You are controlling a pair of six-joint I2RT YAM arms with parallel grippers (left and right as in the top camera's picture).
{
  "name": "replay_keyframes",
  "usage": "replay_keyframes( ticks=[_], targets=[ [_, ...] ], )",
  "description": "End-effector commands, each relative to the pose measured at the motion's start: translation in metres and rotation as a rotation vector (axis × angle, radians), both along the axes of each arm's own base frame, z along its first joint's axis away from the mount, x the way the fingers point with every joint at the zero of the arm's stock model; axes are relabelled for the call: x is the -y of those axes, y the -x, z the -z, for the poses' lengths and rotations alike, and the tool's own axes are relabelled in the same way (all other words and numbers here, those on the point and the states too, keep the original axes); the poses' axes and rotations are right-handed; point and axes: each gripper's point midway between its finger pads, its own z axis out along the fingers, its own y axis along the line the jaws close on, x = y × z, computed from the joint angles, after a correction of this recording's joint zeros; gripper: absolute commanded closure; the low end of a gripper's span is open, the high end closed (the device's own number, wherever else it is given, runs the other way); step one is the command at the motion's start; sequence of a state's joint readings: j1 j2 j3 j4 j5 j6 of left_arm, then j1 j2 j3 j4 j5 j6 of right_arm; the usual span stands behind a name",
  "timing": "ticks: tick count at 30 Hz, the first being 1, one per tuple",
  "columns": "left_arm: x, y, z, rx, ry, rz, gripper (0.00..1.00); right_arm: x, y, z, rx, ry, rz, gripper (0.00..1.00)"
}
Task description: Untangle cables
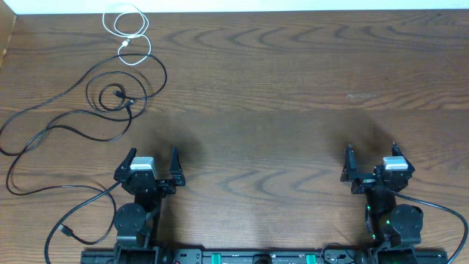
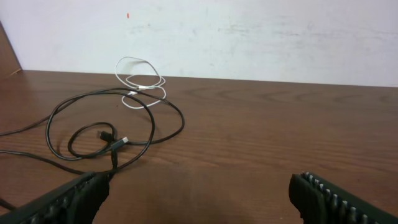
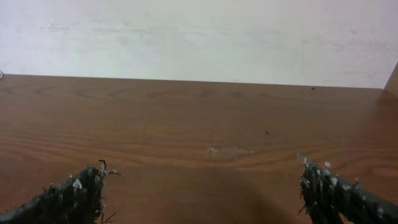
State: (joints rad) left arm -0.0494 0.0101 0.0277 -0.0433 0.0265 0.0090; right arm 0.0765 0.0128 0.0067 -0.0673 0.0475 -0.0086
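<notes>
A tangle of thin black cables (image 1: pixel 110 95) lies at the far left of the table, looping around small plug ends (image 1: pixel 124 99). A shorter white cable (image 1: pixel 128 33) is coiled just beyond it near the back edge. Both show in the left wrist view, the black loops (image 2: pixel 106 134) and the white coil (image 2: pixel 142 81) ahead and to the left. My left gripper (image 1: pixel 152 155) is open and empty, nearer than the tangle (image 2: pixel 199 190). My right gripper (image 1: pixel 370 151) is open and empty at the right (image 3: pixel 202 186), with no loose cable near it.
A long black cable (image 1: pixel 44 139) trails along the left side toward the table's front edge, ending in a plug (image 1: pixel 67 232) beside the left arm base. Thicker black wires run from both grippers. A white wall stands behind the table (image 3: pixel 199 37).
</notes>
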Motion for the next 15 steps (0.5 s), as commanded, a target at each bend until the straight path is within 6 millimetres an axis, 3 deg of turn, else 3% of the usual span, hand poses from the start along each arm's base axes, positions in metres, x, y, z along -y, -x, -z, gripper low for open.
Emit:
replay_keyframes(
  ticks=[1, 15],
  targets=[
    [-0.0057, 0.0004, 0.0172, -0.046, -0.026, -0.028, 0.02, 0.0011, 0.0002, 0.0006, -0.001, 0.008, 0.003, 0.01],
    [-0.0057, 0.0004, 0.0172, -0.046, -0.026, -0.028, 0.02, 0.0042, 0.0001, 0.0004, 0.000, 0.009, 0.022, 0.01]
  ],
)
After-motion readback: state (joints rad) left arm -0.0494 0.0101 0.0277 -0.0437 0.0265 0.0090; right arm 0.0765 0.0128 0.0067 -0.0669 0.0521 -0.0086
